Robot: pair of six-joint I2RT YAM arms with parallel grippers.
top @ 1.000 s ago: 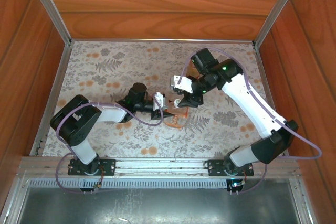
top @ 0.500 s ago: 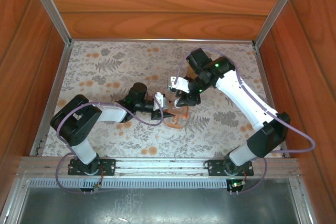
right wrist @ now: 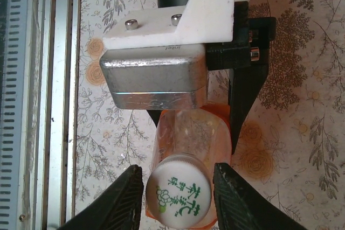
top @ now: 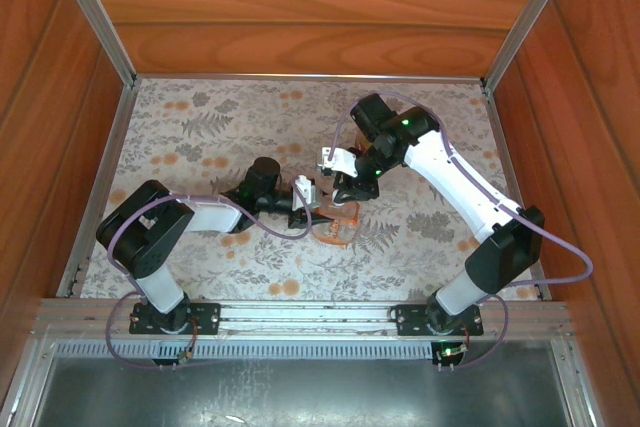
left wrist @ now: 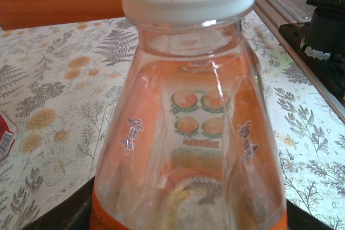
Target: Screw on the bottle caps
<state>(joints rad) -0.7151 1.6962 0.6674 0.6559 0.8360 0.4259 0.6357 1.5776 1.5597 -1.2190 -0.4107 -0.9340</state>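
Here the left end effector (top: pixel 316 215) reaches in from the left, near the middle of the floral-patterned surface (top: pixel 200 137), and is clamped on the body of a clear bottle (top: pixel 338 225) with orange printing. The bottle stands upright between the two arms. In the left wrist view the bottle (left wrist: pixel 188 133) is very close to the lens. Small pictures of orange fruit (left wrist: pixel 197 114) are printed on it, and the dark fingers sit at the lower corners of the frame.

The right end effector (top: pixel 345 195) hangs directly over the bottle, pointing down. From the right wrist camera, a round white cap (right wrist: pixel 178 193) with green print sits on top of the bottle neck. The black fingers (right wrist: pixel 126 200) of the right end effector stand apart, one on either side of the cap and level with it. They are very close to its rim, but I cannot tell whether they touch it. Beyond the cap in that view, one dark finger (right wrist: pixel 240 106) of the left end effector lies along the bottle's side.
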